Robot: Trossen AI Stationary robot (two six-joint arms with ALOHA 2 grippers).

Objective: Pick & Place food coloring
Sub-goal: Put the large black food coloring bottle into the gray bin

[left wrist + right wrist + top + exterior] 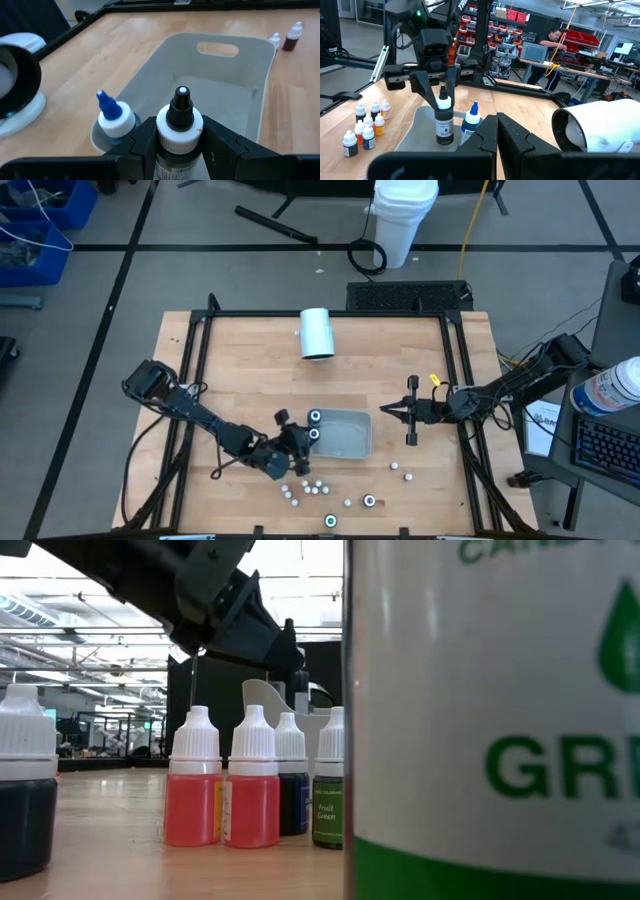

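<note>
A food coloring bottle (180, 107) with a black tip and white cap stands upright over the left end of the grey tray (225, 85), with my left gripper (180, 137) shut on it. The right wrist view shows this bottle (443, 122) too. Beside it a blue-tipped bottle (112, 117) stands in the tray's corner. Several more bottles (303, 490) stand on the wood near the table's front edge. My right gripper (392, 412) hangs shut, holding nothing, just right of the tray. My left gripper pinches the bottle's white cap (165, 131) between its two fingers (220, 145), one on each side. The fingers come slanting down from the table's left. The bottle stays upright, its body (444, 131) below the fingers. I cannot tell whether its base touches the tray floor.
A large white cylinder (317, 333) lies on its side at the table's far middle. Two bottles (401, 471) stand right of the tray, and others (370, 501) stand at the front edge. In the low view one green-labelled bottle (490, 720) stands close against the camera.
</note>
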